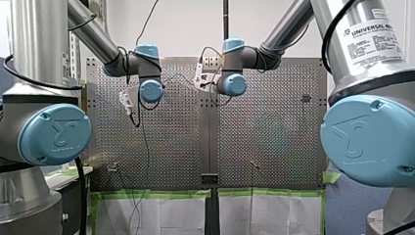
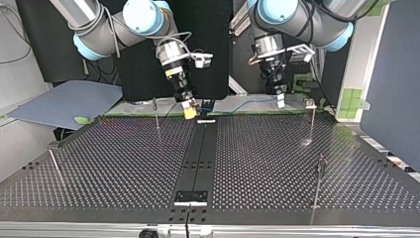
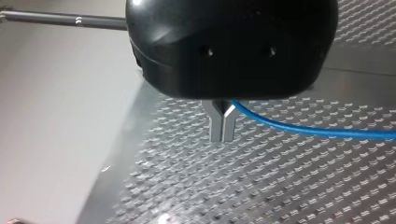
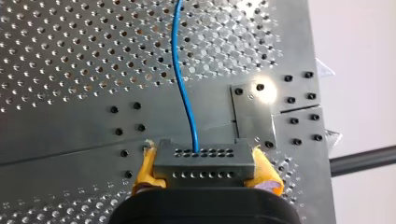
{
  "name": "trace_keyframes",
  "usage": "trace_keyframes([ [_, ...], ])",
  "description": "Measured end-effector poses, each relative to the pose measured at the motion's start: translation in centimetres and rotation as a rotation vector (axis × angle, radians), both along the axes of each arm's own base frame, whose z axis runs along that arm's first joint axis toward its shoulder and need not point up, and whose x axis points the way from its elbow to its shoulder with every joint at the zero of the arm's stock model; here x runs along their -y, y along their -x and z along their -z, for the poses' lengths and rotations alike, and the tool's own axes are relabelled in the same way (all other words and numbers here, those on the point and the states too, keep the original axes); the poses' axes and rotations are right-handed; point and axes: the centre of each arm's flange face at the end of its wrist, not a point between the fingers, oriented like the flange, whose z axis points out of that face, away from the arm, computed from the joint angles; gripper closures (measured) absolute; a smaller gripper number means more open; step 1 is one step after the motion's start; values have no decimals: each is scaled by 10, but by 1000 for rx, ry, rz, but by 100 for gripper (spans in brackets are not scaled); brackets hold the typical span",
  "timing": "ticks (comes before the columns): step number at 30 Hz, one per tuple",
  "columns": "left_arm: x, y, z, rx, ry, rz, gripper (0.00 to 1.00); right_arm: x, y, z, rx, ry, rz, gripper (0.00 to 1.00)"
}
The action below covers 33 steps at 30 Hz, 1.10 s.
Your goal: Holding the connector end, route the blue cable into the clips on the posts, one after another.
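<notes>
Four thin posts stand on the perforated surface (image 2: 124, 163). In the top view, the near right post (image 2: 318, 183) and the near left post (image 2: 54, 163) stand toward the edge opposite the arms, the left one close to a side edge. Deeper in are the far right post (image 2: 312, 124) and the far left post (image 2: 156, 115), both nearer the arms' edge.

Just short of that edge, by the black centre strip (image 2: 200, 153), my right end effector (image 2: 189, 113) hangs tilted. Its yellow pads (image 4: 266, 175) are clamped on the grey connector (image 4: 203, 163). The blue cable (image 4: 184, 88) leaves the connector's middle and runs away over the perforated plate.

Along the arms' edge the cable stretches, lifted off the surface, to my left end effector (image 3: 222, 137). Its metal fingers (image 3: 215, 126) are pressed together, pinching the cable, which trails off to one side. In the top view this end effector hangs between the centre strip and the far right post, beside the edge's green tape (image 2: 302, 79).
</notes>
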Motion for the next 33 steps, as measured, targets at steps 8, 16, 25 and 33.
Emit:
trace_keyframes([
  [8, -10, 1, -40, 36, 12, -39, 100, 10, -20, 11, -32, -4, -28, 100],
  [16, -25, 12, -69, 47, 15, -65, 100, 16, -36, -6, -25, 10, -61, 100],
  [25, -37, 21, -99, 54, -10, -48, 100, 15, -54, -38, 3, 54, -104, 100],
  [33, -39, 3, -108, 20, -38, -37, 100, 3, -70, -58, 21, 75, -134, 100],
])
